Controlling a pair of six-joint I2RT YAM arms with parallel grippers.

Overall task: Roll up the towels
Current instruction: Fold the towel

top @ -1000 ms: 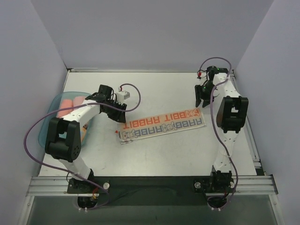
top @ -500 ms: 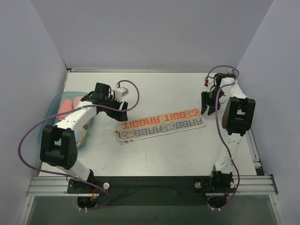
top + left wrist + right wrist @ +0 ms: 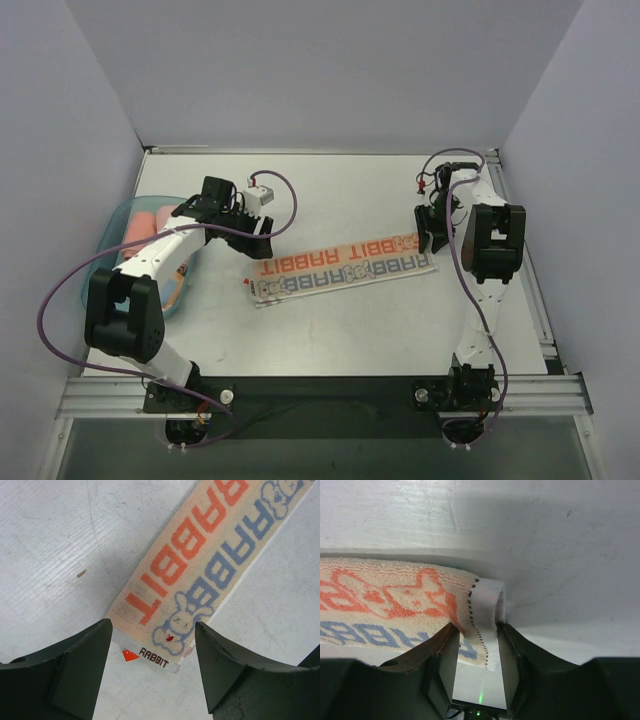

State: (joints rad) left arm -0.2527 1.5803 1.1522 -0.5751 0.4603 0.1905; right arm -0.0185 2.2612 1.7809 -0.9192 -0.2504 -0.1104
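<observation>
The whitish RABBIT towel (image 3: 345, 268) lies folded into a long narrow strip across the middle of the table. My left gripper (image 3: 255, 232) hovers open over its left end, the jaws standing either side of the labelled corner (image 3: 150, 656) without touching it; the towel (image 3: 200, 565) runs away to the upper right. My right gripper (image 3: 432, 238) is at the right end. In the right wrist view its jaws (image 3: 476, 630) stand part open around the white hem (image 3: 485, 605), which curls up off the table. A plain pink towel (image 3: 152, 220) lies in the tray.
A shallow teal tray (image 3: 112, 235) stands at the left edge, partly hidden by my left arm; more cloth shows in it under the arm. Walls enclose the table on the left, back and right. A metal rail runs along the near edge (image 3: 320, 392).
My right gripper has swung out to the right and come back left onto the towel's right end, which is now curled up. My left gripper moved slightly up over the left end.
</observation>
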